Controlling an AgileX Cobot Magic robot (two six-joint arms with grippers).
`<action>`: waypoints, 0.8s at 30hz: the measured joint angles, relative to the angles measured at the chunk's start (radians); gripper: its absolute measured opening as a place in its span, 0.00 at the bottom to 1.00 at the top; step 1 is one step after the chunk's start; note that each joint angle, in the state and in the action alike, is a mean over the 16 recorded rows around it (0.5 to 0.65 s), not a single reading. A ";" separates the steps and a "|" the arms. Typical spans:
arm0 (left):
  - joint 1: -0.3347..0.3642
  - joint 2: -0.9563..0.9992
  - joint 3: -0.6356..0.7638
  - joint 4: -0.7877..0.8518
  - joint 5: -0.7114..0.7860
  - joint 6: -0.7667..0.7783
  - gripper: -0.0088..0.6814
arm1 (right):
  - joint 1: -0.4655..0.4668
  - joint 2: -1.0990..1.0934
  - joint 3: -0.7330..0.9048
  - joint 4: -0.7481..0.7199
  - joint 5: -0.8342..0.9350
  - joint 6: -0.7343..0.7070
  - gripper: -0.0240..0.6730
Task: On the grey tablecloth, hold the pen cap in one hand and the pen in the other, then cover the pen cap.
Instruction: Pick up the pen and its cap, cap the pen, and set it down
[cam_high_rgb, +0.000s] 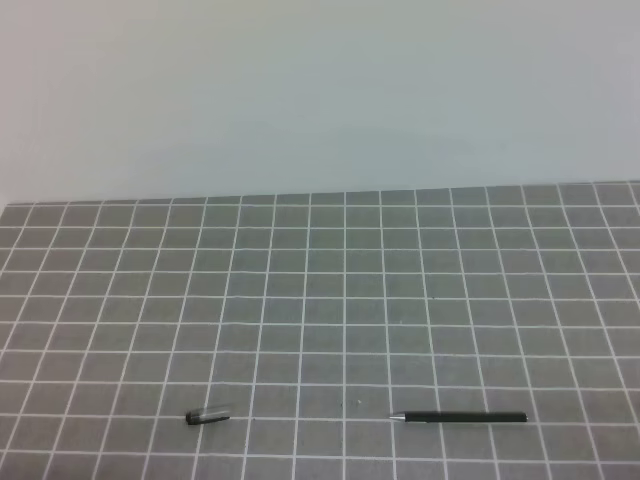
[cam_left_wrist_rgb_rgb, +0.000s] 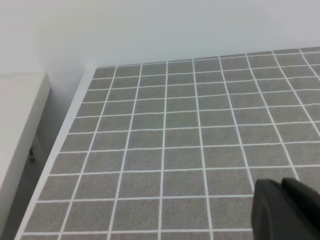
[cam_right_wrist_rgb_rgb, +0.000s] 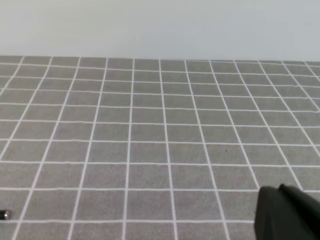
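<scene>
The grey tablecloth (cam_high_rgb: 330, 290) covers the table. The pen cap (cam_high_rgb: 208, 415), short and dark, lies on its side near the front left. The pen (cam_high_rgb: 460, 417), long and black, lies flat near the front right with its silvery tip pointing left towards the cap. The two are several grid squares apart. Neither gripper shows in the exterior high view. Only a dark part of my left gripper (cam_left_wrist_rgb_rgb: 287, 210) shows at the bottom right of the left wrist view. Likewise only a dark part of my right gripper (cam_right_wrist_rgb_rgb: 287, 215) shows in the right wrist view. Nothing shows how their jaws stand.
A pale wall (cam_high_rgb: 320, 90) rises behind the cloth's far edge. The cloth's left edge (cam_left_wrist_rgb_rgb: 70, 125) and a white surface (cam_left_wrist_rgb_rgb: 17, 125) beside it show in the left wrist view. A small dark object (cam_right_wrist_rgb_rgb: 4, 215) sits at the right wrist view's left edge.
</scene>
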 joint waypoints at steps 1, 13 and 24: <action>0.000 0.000 0.000 0.000 -0.002 0.000 0.01 | 0.000 0.000 0.000 0.000 0.001 0.000 0.03; 0.000 0.000 0.000 0.002 -0.023 0.003 0.01 | 0.000 0.000 0.000 -0.001 -0.005 0.000 0.03; 0.000 0.000 0.000 0.004 -0.033 0.015 0.01 | 0.000 0.000 0.007 -0.001 -0.031 -0.001 0.03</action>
